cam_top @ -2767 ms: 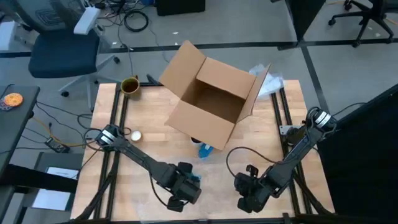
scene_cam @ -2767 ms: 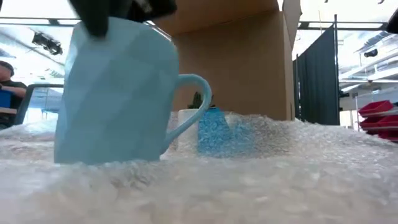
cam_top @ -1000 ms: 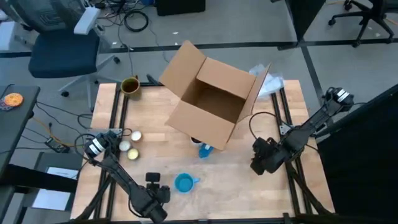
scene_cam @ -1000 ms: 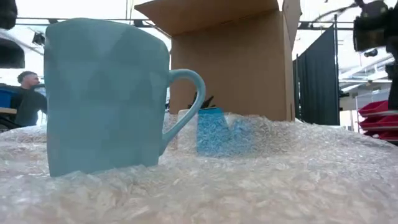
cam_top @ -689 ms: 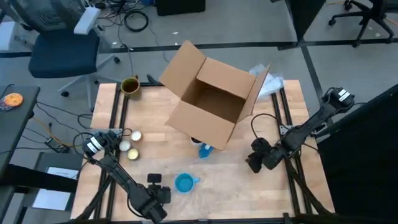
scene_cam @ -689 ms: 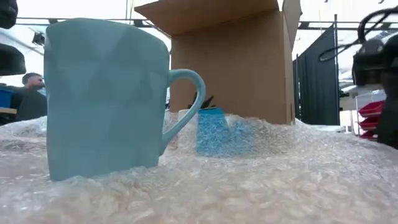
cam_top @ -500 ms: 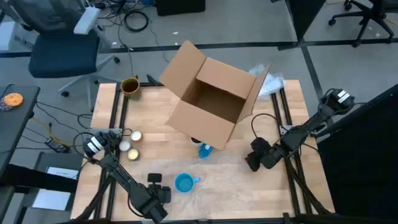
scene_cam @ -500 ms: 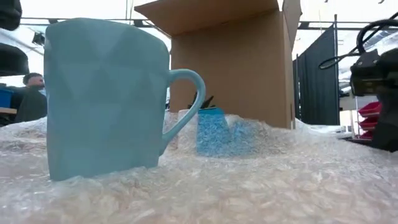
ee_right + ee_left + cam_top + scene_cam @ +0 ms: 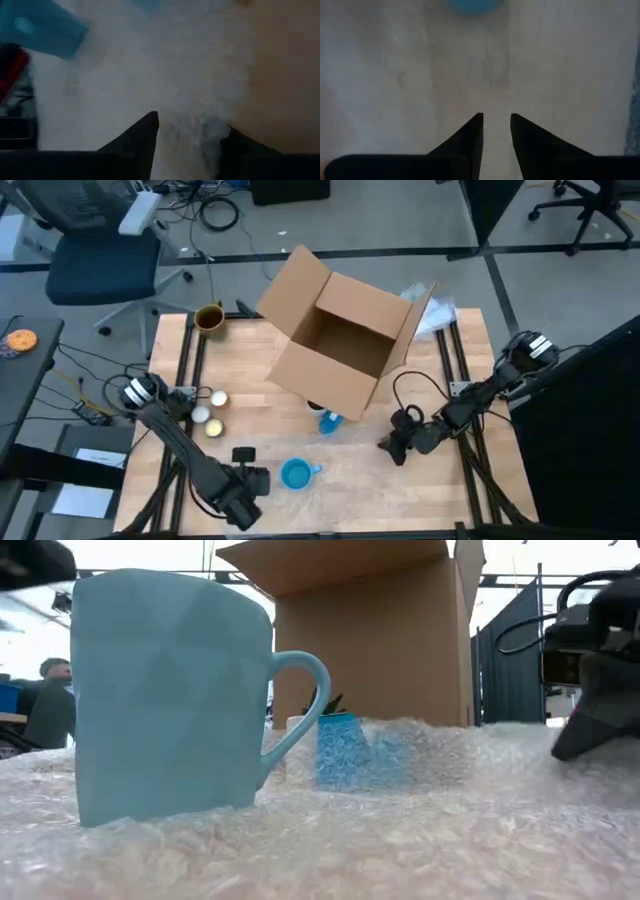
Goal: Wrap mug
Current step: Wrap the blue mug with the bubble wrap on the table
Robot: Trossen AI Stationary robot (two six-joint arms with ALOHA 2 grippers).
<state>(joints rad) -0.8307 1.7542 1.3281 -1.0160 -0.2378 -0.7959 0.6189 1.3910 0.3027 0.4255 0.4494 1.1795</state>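
Note:
A light-blue mug (image 9: 295,474) (image 9: 175,695) stands upright on a sheet of bubble wrap (image 9: 450,820) near the table's front edge, its handle (image 9: 300,705) toward the right. My left gripper (image 9: 258,478) (image 9: 496,122) is just left of the mug and apart from it. It is open by a narrow gap and nothing is between its fingers. My right gripper (image 9: 386,445) (image 9: 192,127) is open and low over the wrap to the mug's right, with wrap (image 9: 185,90) showing between its fingers. My right gripper slants down over the right part of the bubble wrap (image 9: 560,775). I cannot tell whether its fingertips touch the wrap.
An open cardboard box (image 9: 345,340) stands at the table's far middle, with a blue object (image 9: 330,421) at its near side. A brown cup (image 9: 208,316) sits at the far left corner and three small round items (image 9: 208,412) near the left edge. A person (image 9: 45,700) is beyond the table.
My right gripper has moved toward the table's left and near edge and has come down close over the bubble wrap. The mug has stayed put.

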